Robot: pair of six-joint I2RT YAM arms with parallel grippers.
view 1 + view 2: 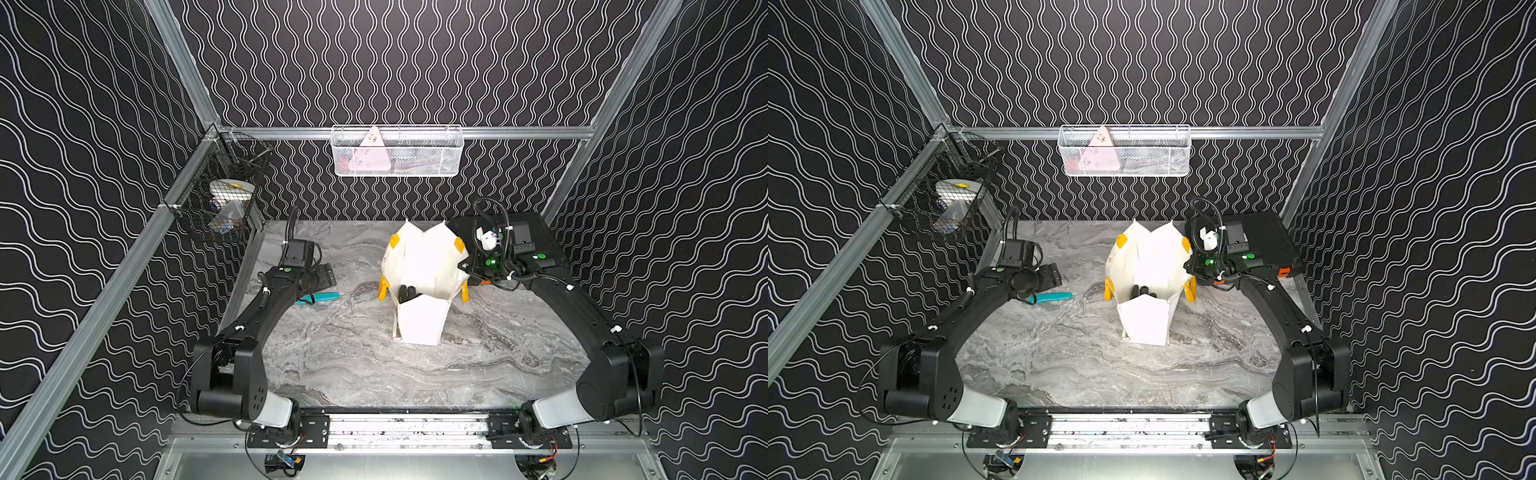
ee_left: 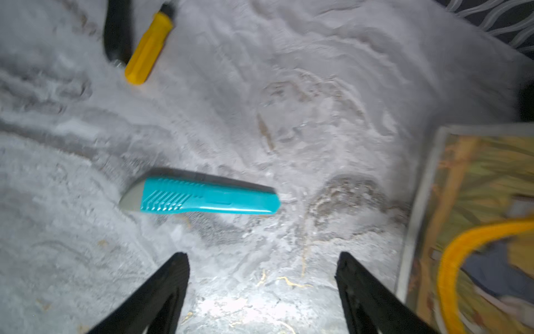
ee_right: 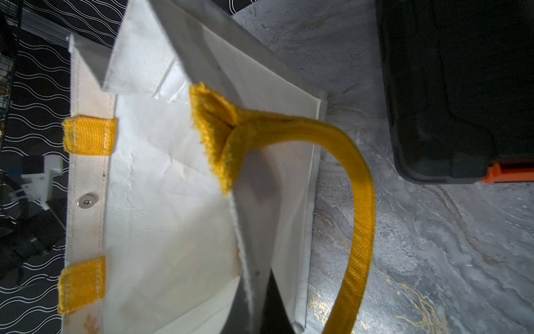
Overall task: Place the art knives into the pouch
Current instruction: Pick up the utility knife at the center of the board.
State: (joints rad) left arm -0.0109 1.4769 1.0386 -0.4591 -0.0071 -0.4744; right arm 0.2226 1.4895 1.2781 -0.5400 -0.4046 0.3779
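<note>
I see the grey marbled table [image 1: 353, 365] lying bare along its near edge. The white creased-fabric pouch [image 1: 422, 324] stands open mid-table, with the black hard case [image 1: 540, 226] at the far right. My right gripper [image 1: 464, 267] is pressed together on the pouch's right rim. My left gripper [image 2: 261, 254], jaws spread, hovers over the ribbed teal art knife [image 2: 202, 196], which lies flat, left of the pouch and apart from it.

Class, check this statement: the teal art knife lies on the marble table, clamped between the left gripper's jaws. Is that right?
Not quite. The art knife does lie on the marble table, but the left gripper has its jaws open and clear of the knife, as the left wrist view shows.
</note>
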